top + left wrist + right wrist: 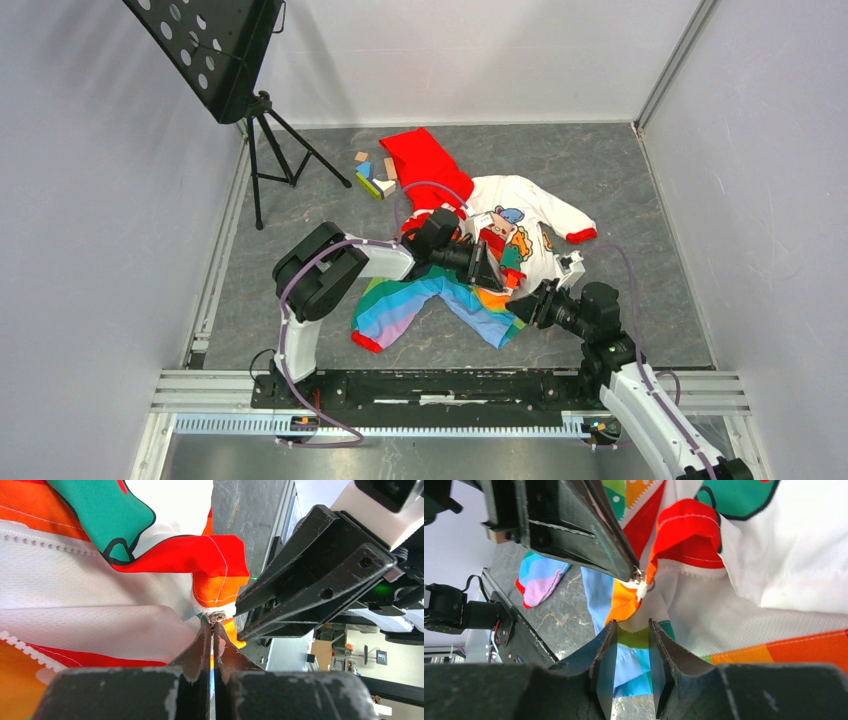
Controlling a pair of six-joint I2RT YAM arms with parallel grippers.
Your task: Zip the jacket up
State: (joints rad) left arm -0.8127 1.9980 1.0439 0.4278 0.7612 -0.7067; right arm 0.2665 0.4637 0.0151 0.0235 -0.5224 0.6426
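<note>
The jacket (520,215) lies crumpled mid-table, with its red hood (425,160) toward the back and a rainbow sleeve (400,305) toward the front. My left gripper (212,622) is shut on the zipper's small metal piece (216,615) at the orange hem corner. In the right wrist view a white pull tab (642,591) hangs just under the left fingertips (629,572). My right gripper (630,627) is open just below that tab and holds nothing; rainbow cloth shows between its fingers. In the top view the left gripper (507,277) and the right gripper (522,298) nearly meet.
A black music stand (215,50) on a tripod stands at the back left. Several wooden blocks (375,175) lie beside the hood. Grey walls enclose the table on three sides. A metal rail (440,385) runs along the near edge by the arm bases.
</note>
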